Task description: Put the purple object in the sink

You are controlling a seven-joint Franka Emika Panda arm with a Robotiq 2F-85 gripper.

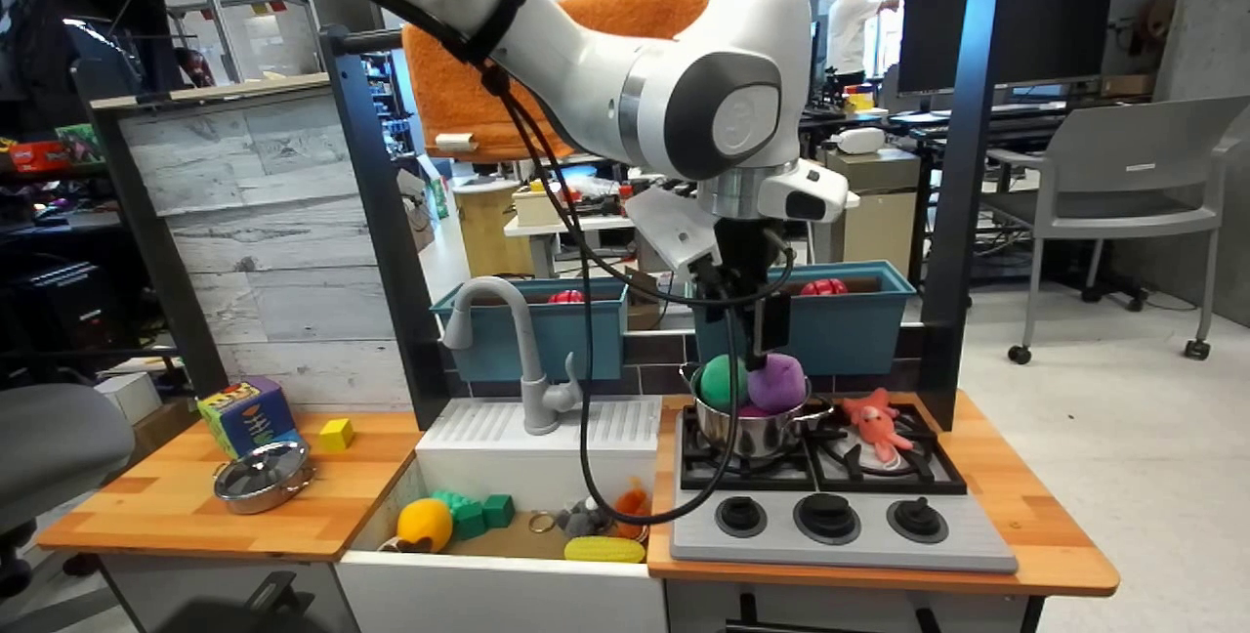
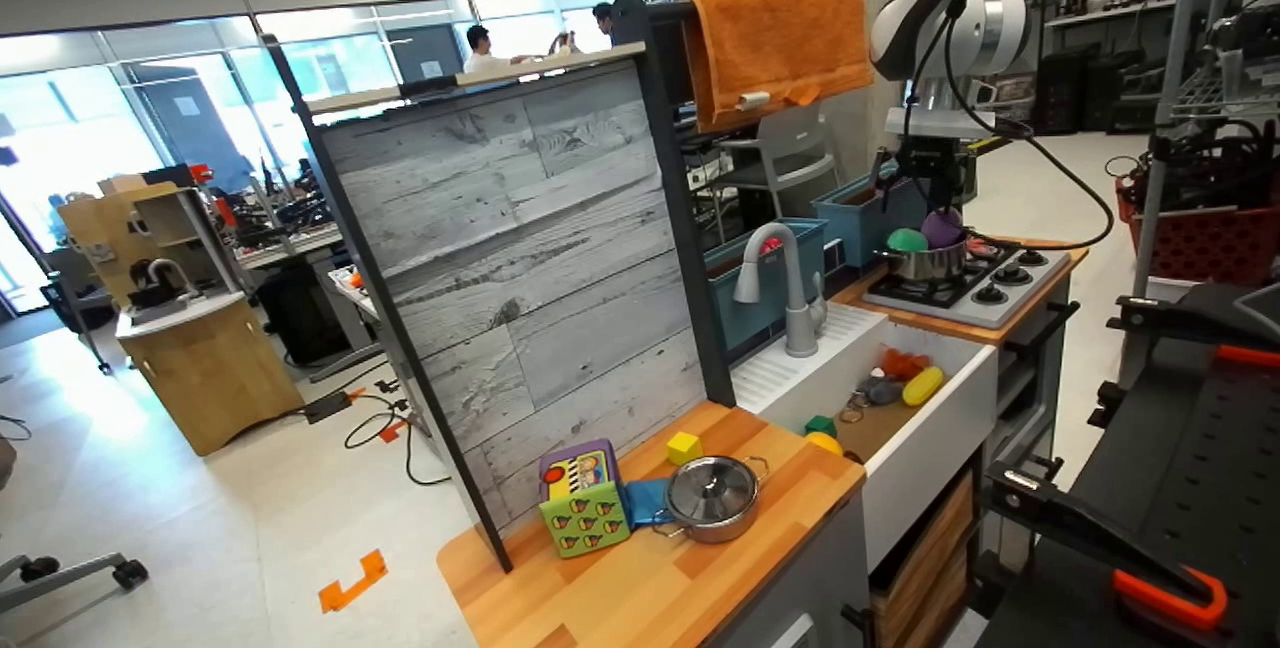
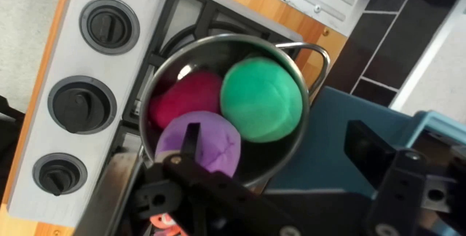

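The purple object [image 1: 778,383] is a round plush piece resting in the top of a silver pot [image 1: 757,439] on the stove. It also shows in an exterior view [image 2: 942,227] and in the wrist view [image 3: 222,143]. A green ball [image 3: 260,99] and a magenta piece [image 3: 187,95] share the pot. My gripper [image 3: 275,137] is open and empty above the pot. One finger overlaps the purple object in the wrist view; whether it touches is unclear. The other finger is over the blue planter side. The white sink [image 1: 498,584] is beside the stove and holds several toys.
A grey faucet [image 1: 527,340] rises behind the sink. Blue planters [image 1: 850,320] stand behind the stove. A coral octopus toy [image 1: 876,423] lies on the right burner. A lidded pot [image 1: 264,477] and yellow block [image 1: 336,435] are on the left counter. The arm's cable hangs low before the sink.
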